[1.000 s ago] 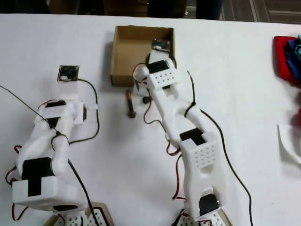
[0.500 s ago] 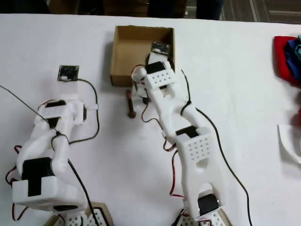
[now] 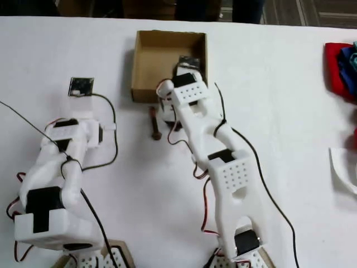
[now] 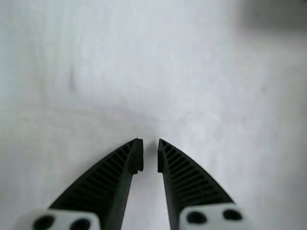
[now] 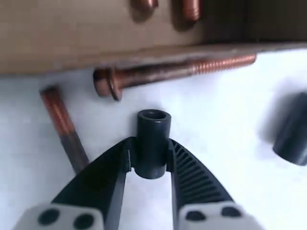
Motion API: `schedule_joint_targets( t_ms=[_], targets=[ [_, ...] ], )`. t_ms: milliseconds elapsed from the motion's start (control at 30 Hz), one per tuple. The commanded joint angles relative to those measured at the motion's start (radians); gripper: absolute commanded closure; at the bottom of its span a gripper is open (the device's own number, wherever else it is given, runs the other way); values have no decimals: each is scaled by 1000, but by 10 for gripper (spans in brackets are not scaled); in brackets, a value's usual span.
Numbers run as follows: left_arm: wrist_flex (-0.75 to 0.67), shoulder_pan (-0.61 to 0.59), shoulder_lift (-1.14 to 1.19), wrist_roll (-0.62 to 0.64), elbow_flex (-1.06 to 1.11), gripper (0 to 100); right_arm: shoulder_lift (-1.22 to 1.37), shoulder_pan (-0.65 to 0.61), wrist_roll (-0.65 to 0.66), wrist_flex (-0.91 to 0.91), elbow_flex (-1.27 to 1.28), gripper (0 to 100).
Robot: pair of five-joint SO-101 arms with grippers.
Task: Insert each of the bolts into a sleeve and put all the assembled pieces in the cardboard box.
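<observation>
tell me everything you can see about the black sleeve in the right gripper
The sleeve is a short, matte black tube, plastic by the look, with a thick wall and a round bore that looks empty at its visible end. The right gripper is shut on its lower half, one ribbed finger on each side. Its open end points toward a copper-coloured bolt lying along the cardboard box, without touching it.

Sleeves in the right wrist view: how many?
2. One sleeve sits between the right gripper's jaws; the other lies on the table, apart from them. The dark end of a nearby bolt is just its shank.
</observation>
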Motion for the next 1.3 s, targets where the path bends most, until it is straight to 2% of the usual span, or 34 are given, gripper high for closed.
schedule_joint_targets(
  t_ms=[0,67,233,367,433,600,667,833,1067,1267],
  targets=[
    [2,-8,-5,3,-42,924,-15,4,155,99,-34,978],
    [2,-8,-5,3,-42,924,-15,1,232,151,-34,978],
    [2,-8,-5,3,-42,924,-13,-44,531,219,-26,978],
    [2,-8,-5,3,-42,924,-13,-48,597,208,-34,977],
    [2,-8,-5,3,-42,924,-13,-48,612,194,-34,961],
    [2,-8,-5,3,-42,924,-12,-48,618,200,-32,789],
    [2,-8,-5,3,-42,924,-12,-48,618,200,-32,762],
    [2,-8,-5,3,-42,924,-4,-44,618,193,-32,826],
    [2,-8,-5,3,-42,924,-10,-45,618,137,-32,976],
    [2,-8,-5,3,-42,924,-19,-27,618,139,-34,978]
  ],
)
